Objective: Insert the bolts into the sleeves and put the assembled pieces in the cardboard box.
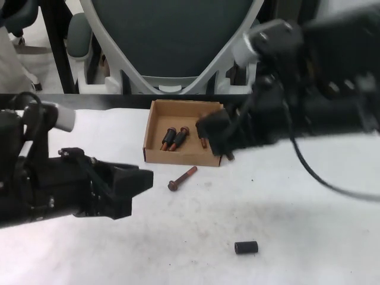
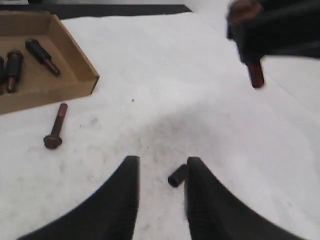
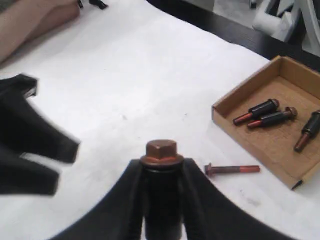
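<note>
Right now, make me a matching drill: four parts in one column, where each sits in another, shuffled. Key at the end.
Parts:
1. bare bolt
2. empty sleeve
3. three assembled pieces
4. fourth assembled piece

Places:
A. held in the right gripper
B. inside the cardboard box
C. lying on the bench right beside the box
D. lying on the bench alone, well away from the box

Pairs: 1-C, 2-D, 3-B, 4-A

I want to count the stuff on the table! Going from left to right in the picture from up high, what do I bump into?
left gripper → loose bolt → lone black sleeve
</note>
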`<state>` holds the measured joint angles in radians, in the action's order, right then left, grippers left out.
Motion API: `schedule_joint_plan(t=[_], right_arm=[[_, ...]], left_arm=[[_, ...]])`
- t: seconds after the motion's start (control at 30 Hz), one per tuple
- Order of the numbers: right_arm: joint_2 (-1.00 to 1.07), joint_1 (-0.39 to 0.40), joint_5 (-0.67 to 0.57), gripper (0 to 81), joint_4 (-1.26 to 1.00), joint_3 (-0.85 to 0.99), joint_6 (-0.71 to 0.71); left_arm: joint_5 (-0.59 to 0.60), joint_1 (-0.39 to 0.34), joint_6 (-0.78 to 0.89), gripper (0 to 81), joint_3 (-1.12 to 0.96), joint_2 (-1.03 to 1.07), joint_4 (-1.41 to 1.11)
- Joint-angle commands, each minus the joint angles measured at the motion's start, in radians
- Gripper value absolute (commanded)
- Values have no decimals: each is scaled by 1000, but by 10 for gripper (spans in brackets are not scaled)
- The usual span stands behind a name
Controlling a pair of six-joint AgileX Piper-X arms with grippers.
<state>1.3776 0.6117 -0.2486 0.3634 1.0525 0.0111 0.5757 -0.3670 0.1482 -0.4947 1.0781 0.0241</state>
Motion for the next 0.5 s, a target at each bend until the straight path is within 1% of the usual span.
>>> schedule_joint_plan(t=[0.0, 0.07, 0.13, 0.27, 0.37, 0.47], right_arm=[[170, -46, 5, 2, 109, 197, 10], [258, -63, 5, 2, 184, 307, 10], [357, -80, 5, 2, 282, 432, 16], [523, -104, 15, 2, 432, 644, 42], [639, -115, 40, 2, 505, 788, 51], [729, -129, 49, 2, 555, 901, 51]], left_arm=[[24, -5, -25, 193, -36, -14, 95], [24, -5, -16, 171, -41, -14, 109], [17, -5, -7, 170, -45, -14, 111], [-58, -5, 0, 170, -79, 6, 120], [-83, -5, -44, 170, -146, 54, 172], [-97, -5, -90, 170, -232, 119, 281]])
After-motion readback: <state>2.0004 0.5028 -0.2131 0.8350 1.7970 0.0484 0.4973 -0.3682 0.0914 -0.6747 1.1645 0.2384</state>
